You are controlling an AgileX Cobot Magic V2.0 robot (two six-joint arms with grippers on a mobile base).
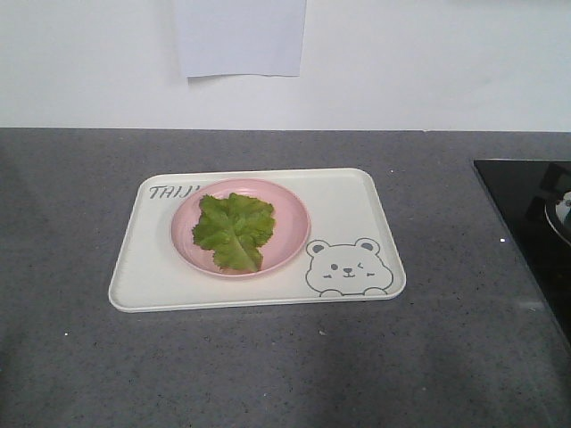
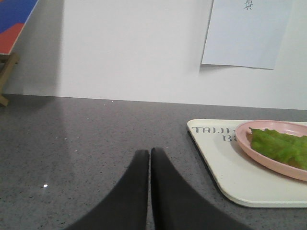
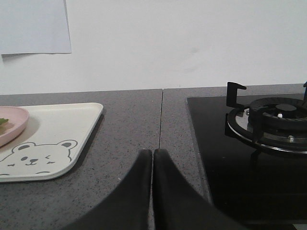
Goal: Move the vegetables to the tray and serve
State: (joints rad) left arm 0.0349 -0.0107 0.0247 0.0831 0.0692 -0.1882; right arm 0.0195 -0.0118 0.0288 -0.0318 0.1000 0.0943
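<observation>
The tray [image 1: 357, 218] sits mid-table [image 1: 268, 366] holding a pink plate [image 1: 290, 218] with the lettuce [image 1: 234, 230]. Left end effector [image 2: 149, 158] and right end effector [image 3: 152, 158] hover low either side, fingers pressed together.

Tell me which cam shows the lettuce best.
Front view: the whole lettuce is seen from above, lying on the pink plate on the tray. Left wrist view catches it side-on, cut off at the frame edge. Right wrist view shows only a green sliver at its left edge.
</observation>
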